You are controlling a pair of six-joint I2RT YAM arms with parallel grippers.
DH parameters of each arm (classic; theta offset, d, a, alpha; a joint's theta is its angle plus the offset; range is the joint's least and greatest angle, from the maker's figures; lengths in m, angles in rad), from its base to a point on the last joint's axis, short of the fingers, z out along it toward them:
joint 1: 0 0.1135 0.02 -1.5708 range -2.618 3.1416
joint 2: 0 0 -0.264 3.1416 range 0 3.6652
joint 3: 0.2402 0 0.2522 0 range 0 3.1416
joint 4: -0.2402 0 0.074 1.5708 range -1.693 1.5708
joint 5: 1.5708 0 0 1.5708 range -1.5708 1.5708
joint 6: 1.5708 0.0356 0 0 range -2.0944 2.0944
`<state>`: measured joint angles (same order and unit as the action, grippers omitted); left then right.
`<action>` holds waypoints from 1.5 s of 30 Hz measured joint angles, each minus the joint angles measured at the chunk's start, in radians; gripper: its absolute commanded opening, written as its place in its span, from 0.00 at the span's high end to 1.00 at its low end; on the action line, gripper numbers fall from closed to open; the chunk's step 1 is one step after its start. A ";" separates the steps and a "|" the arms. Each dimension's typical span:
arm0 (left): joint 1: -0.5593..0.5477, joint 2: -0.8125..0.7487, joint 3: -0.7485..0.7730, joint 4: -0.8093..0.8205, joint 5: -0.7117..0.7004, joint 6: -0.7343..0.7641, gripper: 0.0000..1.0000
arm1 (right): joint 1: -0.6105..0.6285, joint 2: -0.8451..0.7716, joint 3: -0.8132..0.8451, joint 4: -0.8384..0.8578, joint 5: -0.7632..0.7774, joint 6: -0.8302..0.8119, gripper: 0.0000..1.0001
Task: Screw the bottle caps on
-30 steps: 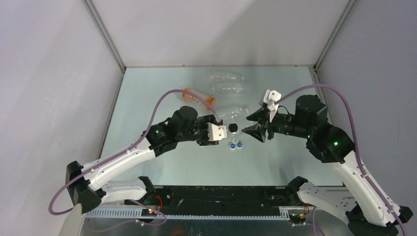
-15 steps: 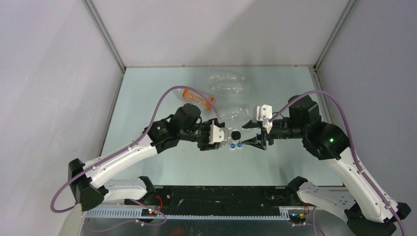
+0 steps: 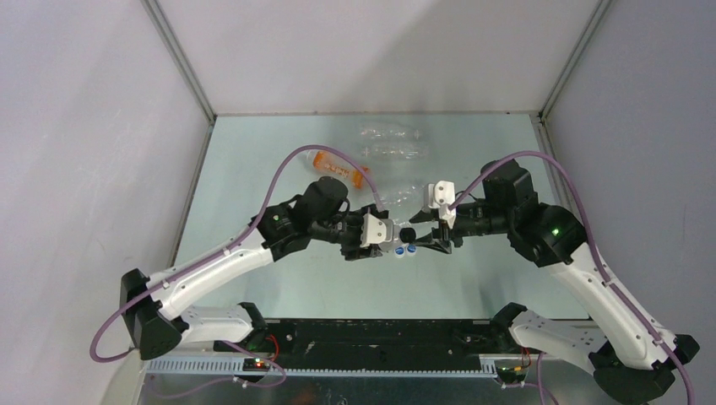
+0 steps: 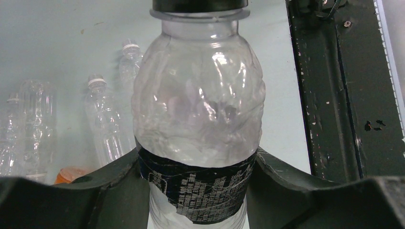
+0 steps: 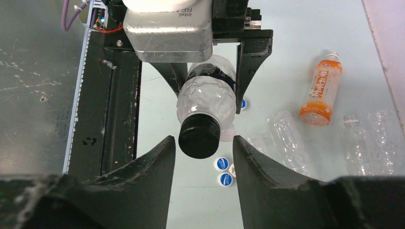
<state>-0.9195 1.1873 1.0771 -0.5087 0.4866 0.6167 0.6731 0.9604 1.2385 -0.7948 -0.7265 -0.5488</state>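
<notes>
Left gripper (image 4: 197, 160) is pinching bottle (image 4: 198, 109), base cut off below; right gripper (image 5: 203, 143) is standing spread around black cap (image 5: 199, 135); blue caps (image 5: 221, 164) lying lower centre.

Right wrist view: on the silver camera housing (image 5: 167, 31) I read the printed word "intel", with the letters "RE" of a second word next to it, the rest cut off at the frame edge. The orange bottle (image 5: 321, 90) carries a label with white characters that I cannot make out. The blue-topped caps (image 5: 221, 163) bear white marks too small to read.

Left wrist view: the dark label band (image 4: 198, 183) on the clear bottle (image 4: 198, 105) shows fine pale print, illegible to me.
</notes>
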 measured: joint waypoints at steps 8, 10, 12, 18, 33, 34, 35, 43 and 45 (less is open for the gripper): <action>0.000 0.008 0.016 -0.002 0.007 0.000 1.00 | 0.005 0.024 0.000 0.000 -0.013 0.007 0.60; 0.002 0.008 0.017 -0.002 0.007 0.000 1.00 | 0.006 0.031 0.000 -0.001 -0.016 0.012 0.69; 0.004 0.009 0.017 -0.008 0.007 -0.006 1.00 | 0.006 0.037 0.000 0.001 -0.014 0.022 0.78; 0.005 0.010 0.016 -0.006 -0.031 -0.024 1.00 | 0.006 0.050 0.000 0.033 0.016 0.119 1.00; -0.225 -0.078 -0.313 0.605 -0.840 0.112 1.00 | -0.047 0.119 0.000 0.138 0.270 0.969 1.00; -0.232 -0.068 -0.325 0.644 -0.871 0.126 1.00 | -0.048 0.119 0.000 0.138 0.290 1.001 0.98; -0.236 -0.061 -0.331 0.667 -0.887 0.130 1.00 | -0.049 0.119 0.000 0.139 0.305 1.022 0.85; -0.197 -0.065 -0.375 0.771 -0.836 0.003 1.00 | -0.047 0.065 -0.023 0.238 0.370 1.003 0.44; -0.170 -0.075 -0.395 0.772 -0.782 -0.064 1.00 | -0.046 0.012 -0.069 0.316 0.385 0.969 0.44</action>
<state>-1.0893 1.1122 0.6823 0.2638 -0.2955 0.5529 0.6270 0.9722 1.1698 -0.4789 -0.3420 0.4202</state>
